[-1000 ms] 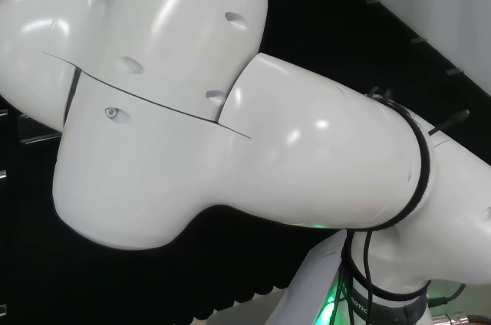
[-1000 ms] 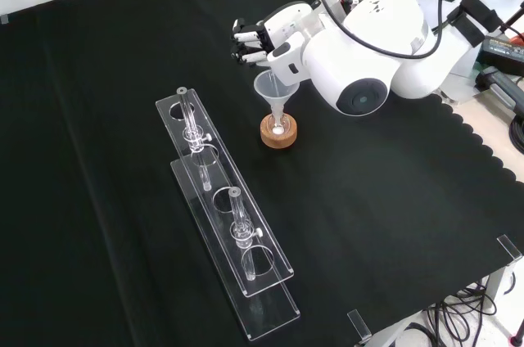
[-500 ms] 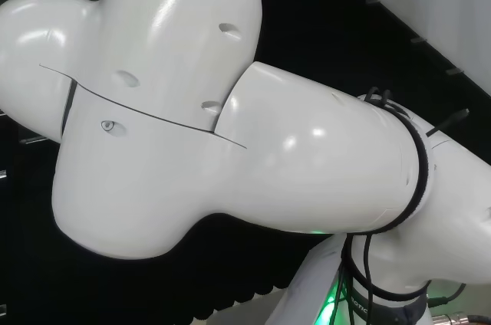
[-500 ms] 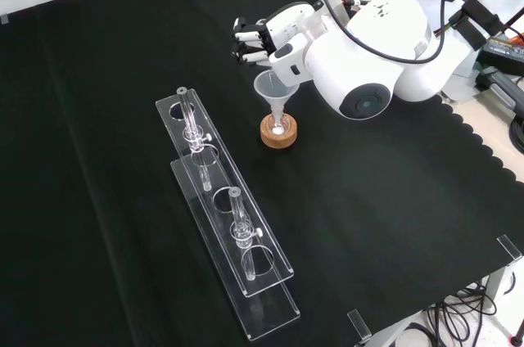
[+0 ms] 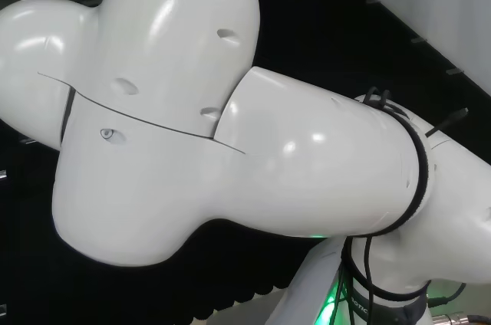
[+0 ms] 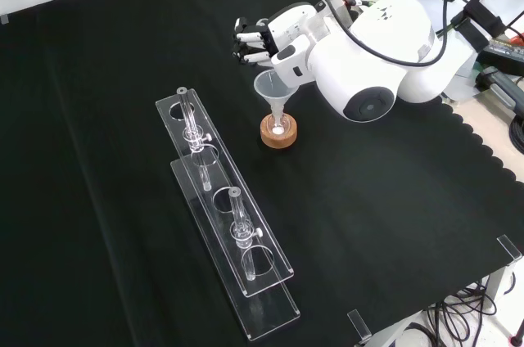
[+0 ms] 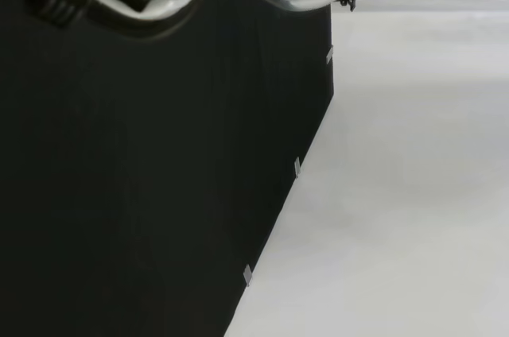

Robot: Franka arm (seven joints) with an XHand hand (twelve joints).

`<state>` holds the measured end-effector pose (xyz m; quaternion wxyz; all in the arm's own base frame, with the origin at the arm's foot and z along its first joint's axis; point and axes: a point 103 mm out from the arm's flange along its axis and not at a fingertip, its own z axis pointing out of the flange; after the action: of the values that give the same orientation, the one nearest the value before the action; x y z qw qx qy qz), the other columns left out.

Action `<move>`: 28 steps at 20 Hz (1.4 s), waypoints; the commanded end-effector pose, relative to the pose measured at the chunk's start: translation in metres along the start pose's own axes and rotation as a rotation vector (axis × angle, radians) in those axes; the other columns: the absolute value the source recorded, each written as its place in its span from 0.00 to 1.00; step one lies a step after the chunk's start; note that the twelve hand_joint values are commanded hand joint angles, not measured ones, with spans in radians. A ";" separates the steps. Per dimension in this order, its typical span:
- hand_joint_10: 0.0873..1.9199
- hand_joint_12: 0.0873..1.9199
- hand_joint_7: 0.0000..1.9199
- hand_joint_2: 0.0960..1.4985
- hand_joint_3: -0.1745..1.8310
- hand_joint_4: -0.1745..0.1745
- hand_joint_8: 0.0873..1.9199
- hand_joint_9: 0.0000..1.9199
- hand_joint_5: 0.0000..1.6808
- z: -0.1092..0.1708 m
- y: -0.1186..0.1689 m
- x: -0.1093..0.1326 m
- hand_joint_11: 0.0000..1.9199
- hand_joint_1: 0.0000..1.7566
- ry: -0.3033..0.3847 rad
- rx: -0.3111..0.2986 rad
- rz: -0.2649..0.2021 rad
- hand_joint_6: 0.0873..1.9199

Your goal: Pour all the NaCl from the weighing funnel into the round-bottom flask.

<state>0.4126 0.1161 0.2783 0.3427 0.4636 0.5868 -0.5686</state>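
One round-bottom flask on one cork ring, mid-worktop in front view. One clear funnel above its neck, below curled robot hand. One clear two-tier rack left, two tubes upright.

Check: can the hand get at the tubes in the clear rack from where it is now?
Probably yes. In the front view the hand hovers above the funnel on the cork ring; bare black cloth lies between it and the clear rack. Its fingers look curled, perhaps around something.
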 end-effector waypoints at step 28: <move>0.12 0.54 0.30 0.41 0.43 1.00 0.30 0.51 0.71 0.020 0.002 -0.024 0.40 0.63 0.493 -0.066 -0.020 0.40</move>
<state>0.4179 0.0983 0.2943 0.2424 0.5459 0.6481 -0.4725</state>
